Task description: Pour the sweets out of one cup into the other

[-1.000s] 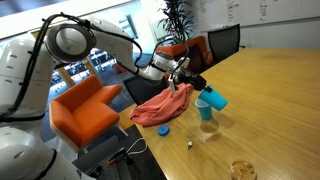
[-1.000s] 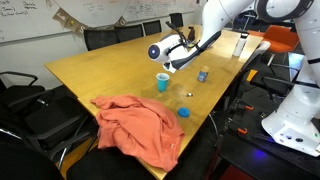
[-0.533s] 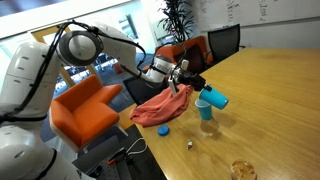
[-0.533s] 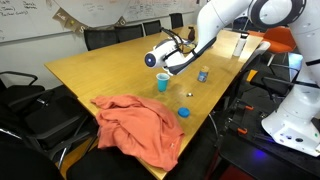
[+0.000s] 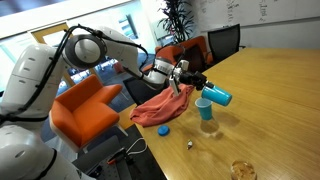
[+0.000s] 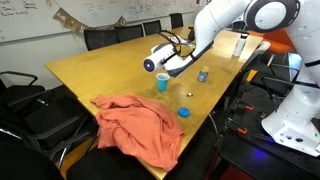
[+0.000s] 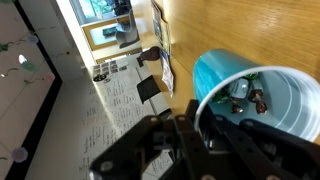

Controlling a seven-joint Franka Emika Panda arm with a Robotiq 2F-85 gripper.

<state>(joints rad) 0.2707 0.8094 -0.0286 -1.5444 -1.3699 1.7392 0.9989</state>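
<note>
Gripper [image 5: 199,87] with its jaws clamped on a blue cup [image 5: 216,96], held tipped on its side above the table [image 5: 275,110]. In the wrist view, sweets [image 7: 246,93] lie inside it. A second cup [image 5: 207,110] stands upright just below; a red cloth [image 5: 158,108] lies nearby

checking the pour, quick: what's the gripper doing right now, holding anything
gripper: shut on the blue cup, which is tipped on its side above the other cup
</note>
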